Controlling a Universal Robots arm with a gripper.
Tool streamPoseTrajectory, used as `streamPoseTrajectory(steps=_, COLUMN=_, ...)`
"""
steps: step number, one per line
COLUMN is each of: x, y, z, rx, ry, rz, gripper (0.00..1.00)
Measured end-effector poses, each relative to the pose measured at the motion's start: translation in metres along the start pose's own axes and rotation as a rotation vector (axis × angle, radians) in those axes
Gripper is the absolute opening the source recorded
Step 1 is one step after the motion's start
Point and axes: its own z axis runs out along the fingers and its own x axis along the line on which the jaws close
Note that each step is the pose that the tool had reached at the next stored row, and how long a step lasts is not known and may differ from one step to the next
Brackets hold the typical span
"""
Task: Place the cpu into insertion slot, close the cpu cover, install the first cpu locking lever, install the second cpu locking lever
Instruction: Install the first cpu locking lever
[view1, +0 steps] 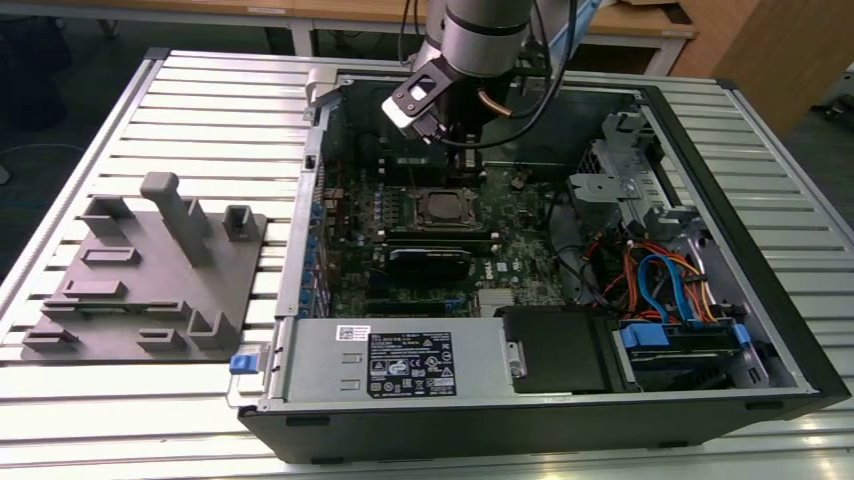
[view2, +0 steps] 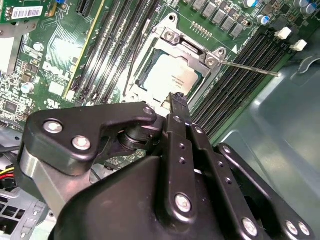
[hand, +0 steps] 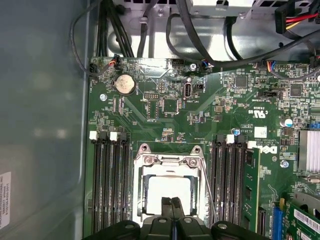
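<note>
While its two black fingers are pressed together with nothing between them, the tool (hand: 172, 206) hangs just above the near edge of the cpu (hand: 167, 190). The cpu lies flat in the insertion slot (hand: 142, 192), its dull silver top showing through the square opening of the cpu cover (hand: 167, 161), which lies down over it. A thin wire lever (view2: 250, 66) juts from one corner of the cover out over the long black memory slots (hand: 109, 185) beside the socket. Around these spreads the green motherboard (hand: 165, 120), which sits in the open computer case (view1: 787, 330) with a grey power supply (view1: 400, 360), a drive bay (view1: 674, 345) and coloured cables (view1: 654, 275). The case lies on the slatted counter (view1: 214, 110). A grey moulded fixture (view1: 147, 270) sits near the counter's edge on the exterior view's left.
</note>
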Motion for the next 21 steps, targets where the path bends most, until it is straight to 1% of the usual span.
streamPoseTrajectory(steps=5, x=0.0000, y=0.0000, z=-0.0003, rx=0.0000, ry=-0.0001, rz=0.000, gripper=0.10)
streamPoseTrajectory(steps=7, x=0.0000, y=0.0000, z=-0.0003, rx=0.0002, ry=-0.0002, rz=-0.007, gripper=0.10)
streamPoseTrajectory(steps=21, x=-0.0001, y=0.0000, z=-0.0003, rx=0.0050, ry=-0.0017, rz=-0.166, gripper=0.10)
